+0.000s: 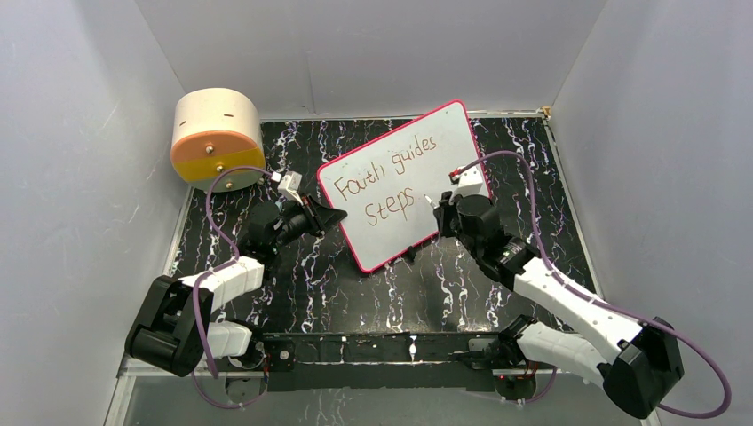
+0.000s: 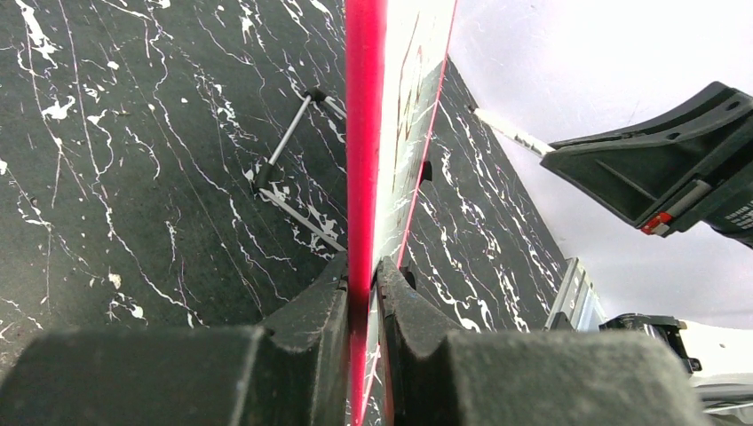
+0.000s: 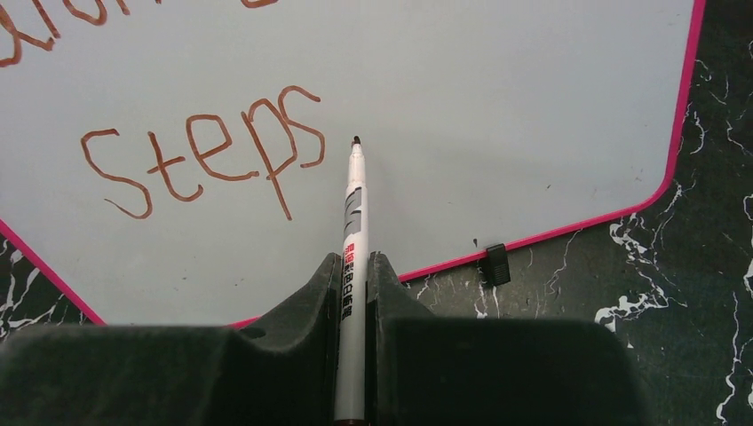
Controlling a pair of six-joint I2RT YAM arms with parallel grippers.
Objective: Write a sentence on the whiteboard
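Right end effector (image 3: 353, 264) clamped on marker (image 3: 354, 200), tip just past the sentence (image 1: 388, 184). Left end effector (image 2: 362, 277) pinches the whiteboard (image 1: 444, 142) frame mid-worktop (image 1: 293, 284), likely bracing it against pen pressure.

Left end effector (image 1: 333, 216) clamps the whiteboard (image 1: 453, 129) edge; the sentence (image 1: 391, 177) fills two lines

Whiteboard (image 1: 417, 177): located at centre of table (image 1: 293, 284), between left gripper (image 1: 333, 216) and right gripper (image 1: 439, 204). Sentence (image 1: 382, 191): written on it. Marker (image 3: 352, 222): tip set just right of "Steps". Drum (image 1: 216, 142): placed far left, behind left gripper.
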